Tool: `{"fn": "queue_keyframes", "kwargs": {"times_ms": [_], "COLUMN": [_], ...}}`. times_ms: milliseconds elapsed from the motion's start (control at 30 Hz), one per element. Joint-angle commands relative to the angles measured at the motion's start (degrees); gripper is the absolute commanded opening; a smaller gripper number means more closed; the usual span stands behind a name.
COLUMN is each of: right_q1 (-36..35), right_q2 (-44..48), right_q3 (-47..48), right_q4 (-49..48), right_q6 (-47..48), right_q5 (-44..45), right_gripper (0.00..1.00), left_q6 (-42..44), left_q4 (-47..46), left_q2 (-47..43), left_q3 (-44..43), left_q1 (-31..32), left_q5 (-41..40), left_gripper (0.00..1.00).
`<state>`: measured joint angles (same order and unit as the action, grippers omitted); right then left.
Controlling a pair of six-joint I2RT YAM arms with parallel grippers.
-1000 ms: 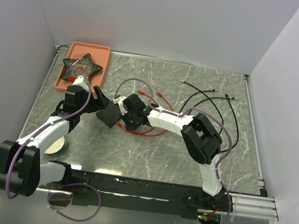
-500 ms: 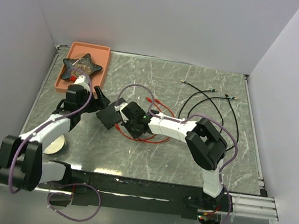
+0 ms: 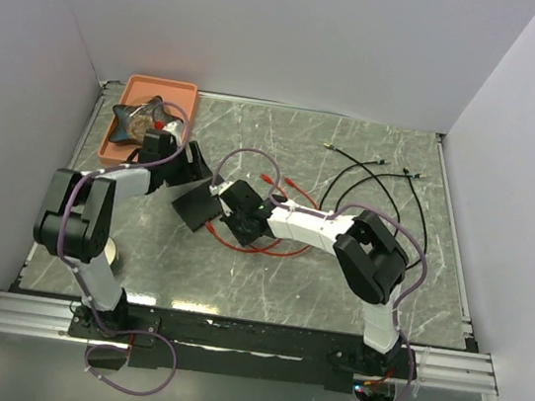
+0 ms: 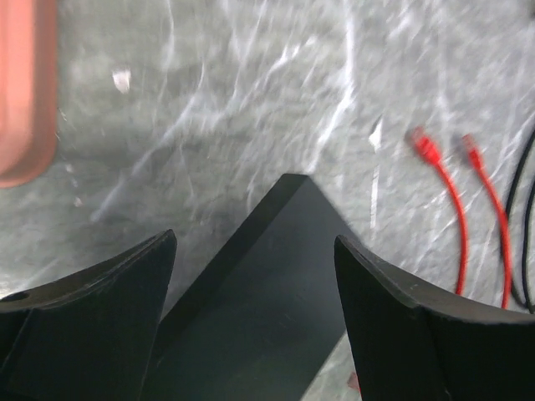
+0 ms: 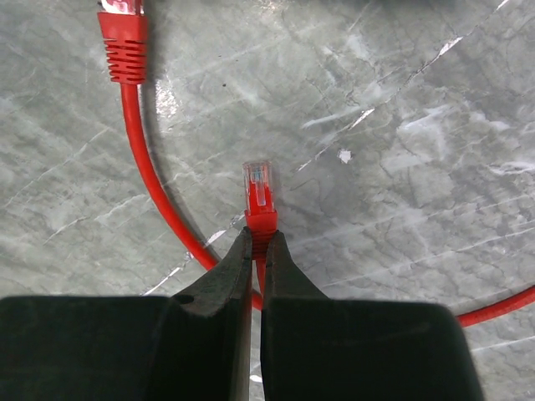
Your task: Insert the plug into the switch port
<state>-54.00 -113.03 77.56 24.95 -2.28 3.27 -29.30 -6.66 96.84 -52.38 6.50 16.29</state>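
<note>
The left arm was swung over; left gripper (image 4: 251, 322) wide open astride switch (image 4: 259, 309); plug (image 5: 258, 198) pinched in closed right gripper (image 5: 256, 251), insertion pending.

One switch (image 3: 197, 204), one orange tray (image 3: 116, 142), one star-shaped dish (image 3: 140, 117), two black cables (image 3: 389, 186).

Bench (image 3: 337, 270) looks like grey marbled stone, kinda glossy with scuffs. Switch (image 4: 259, 309) is smooth matte black plastic, plug (image 5: 257, 188) clear plastic with ribbed red rubbery boot.
</note>
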Motion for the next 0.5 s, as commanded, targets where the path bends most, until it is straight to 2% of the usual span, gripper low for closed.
{"fn": "queue_keyframes", "kwargs": {"times_ms": [0, 167, 467], "right_q1": [0.3, 0.3, -0.1], "right_q2": [4.9, 6.0, 7.7], "right_q3": [-0.7, -1.2, -3.0], "right_q4": [-0.4, -0.7, -2.1], "right_q6": [-0.4, 0.0, 0.4], "right_q5": [-0.4, -0.7, -1.6], "right_gripper": [0.0, 0.0, 0.0], "left_q6": [0.9, -1.6, -6.0], "left_q4": [-1.1, -4.4, -5.8], "left_q2": [2.4, -0.4, -7.1], "left_q3": [-0.4, 5.6, 13.1], "left_q1": [0.5, 1.7, 5.9], "left_q5": [4.4, 9.5, 6.0], "left_gripper": [0.82, 0.81, 0.81]}}
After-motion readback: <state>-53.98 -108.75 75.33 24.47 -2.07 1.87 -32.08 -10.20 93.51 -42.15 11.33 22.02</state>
